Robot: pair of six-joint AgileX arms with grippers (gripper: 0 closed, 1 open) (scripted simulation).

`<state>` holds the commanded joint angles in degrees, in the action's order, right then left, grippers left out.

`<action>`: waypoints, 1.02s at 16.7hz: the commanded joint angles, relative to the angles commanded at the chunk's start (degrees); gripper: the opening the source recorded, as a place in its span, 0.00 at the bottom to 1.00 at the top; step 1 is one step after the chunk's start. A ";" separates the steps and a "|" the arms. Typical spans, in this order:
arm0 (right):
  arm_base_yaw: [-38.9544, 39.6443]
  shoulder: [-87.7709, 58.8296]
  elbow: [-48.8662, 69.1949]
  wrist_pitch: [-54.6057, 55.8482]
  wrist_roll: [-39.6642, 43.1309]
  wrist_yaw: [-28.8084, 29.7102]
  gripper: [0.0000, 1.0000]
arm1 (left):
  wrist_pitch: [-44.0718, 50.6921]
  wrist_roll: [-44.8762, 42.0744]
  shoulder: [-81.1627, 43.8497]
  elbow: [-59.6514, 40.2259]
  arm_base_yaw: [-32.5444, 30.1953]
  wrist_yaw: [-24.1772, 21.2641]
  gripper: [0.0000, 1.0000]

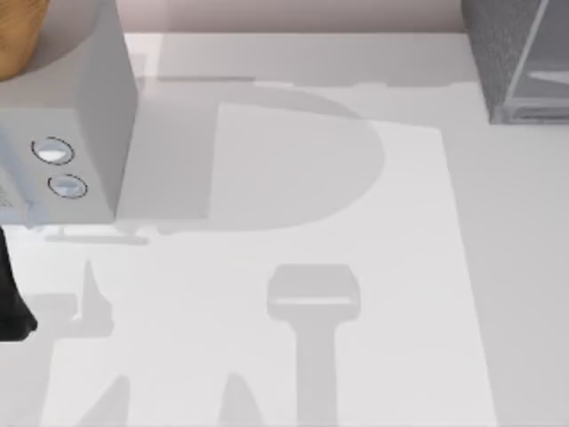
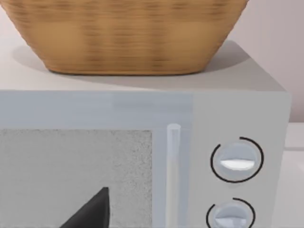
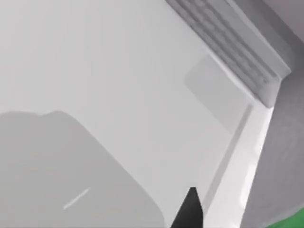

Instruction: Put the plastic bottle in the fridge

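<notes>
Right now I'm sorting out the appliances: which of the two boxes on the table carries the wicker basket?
The pale grey box with two round knobs, at the table's left, carries the basket. The dark grey speckled fridge at far right carries nothing visible.

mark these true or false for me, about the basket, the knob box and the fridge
1. A woven basket stands on the pale grey box. True.
2. The pale box has three knobs. False: it has two knobs, one above the other.
3. The fridge sits at the table's far right corner in the top view. True.
4. The pale box stands right next to the fridge. False: it is at the table's left side, the fridge at the right.
5. A bottle stands on the pale box. False: only the basket stands there.
</notes>
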<state>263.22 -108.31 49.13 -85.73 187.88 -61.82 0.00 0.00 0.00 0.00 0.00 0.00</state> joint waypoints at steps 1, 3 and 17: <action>-6.16 3.76 -0.06 2.95 -5.55 1.55 0.01 | 0.00 0.00 0.00 0.00 0.00 0.00 1.00; -20.45 11.78 -0.26 9.33 -17.36 4.74 0.01 | 0.00 0.00 0.00 0.00 0.00 0.00 1.00; -111.61 52.47 -12.53 41.59 -89.30 22.36 0.01 | 0.00 0.00 0.00 0.00 0.00 0.00 1.00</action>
<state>151.61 -55.84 36.60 -44.14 98.58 -39.46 0.00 0.00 0.00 0.00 0.00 0.00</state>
